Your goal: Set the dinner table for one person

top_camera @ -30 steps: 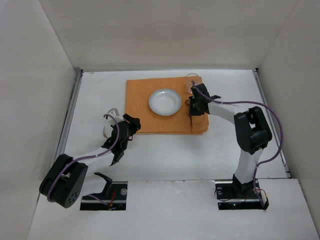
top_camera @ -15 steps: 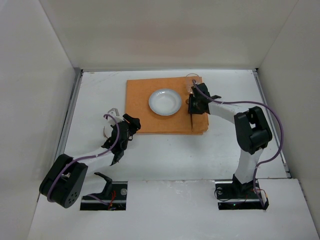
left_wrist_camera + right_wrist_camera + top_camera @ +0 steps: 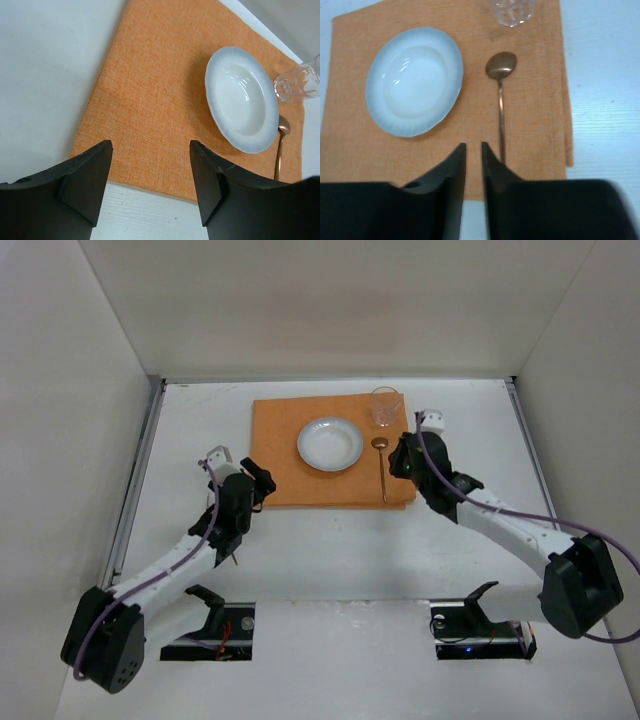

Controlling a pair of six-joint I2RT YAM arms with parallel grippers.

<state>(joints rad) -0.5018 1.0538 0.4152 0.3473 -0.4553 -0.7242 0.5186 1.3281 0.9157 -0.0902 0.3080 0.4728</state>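
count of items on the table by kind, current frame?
Orange cloth mat: 1
White plate: 1, on the mat
Clear glass: 1, at the mat's far right corner
Copper-coloured spoon: 1, right of the plate
Thin utensil: 1, partly hidden under the left arm
Total: at least 5, all on the dinner table
Neither the left gripper nor the right gripper holds anything.

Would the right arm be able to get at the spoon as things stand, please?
Probably yes: the right hand hangs just right of the spoon, which lies bare on the orange mat, apart from the plate and glass.
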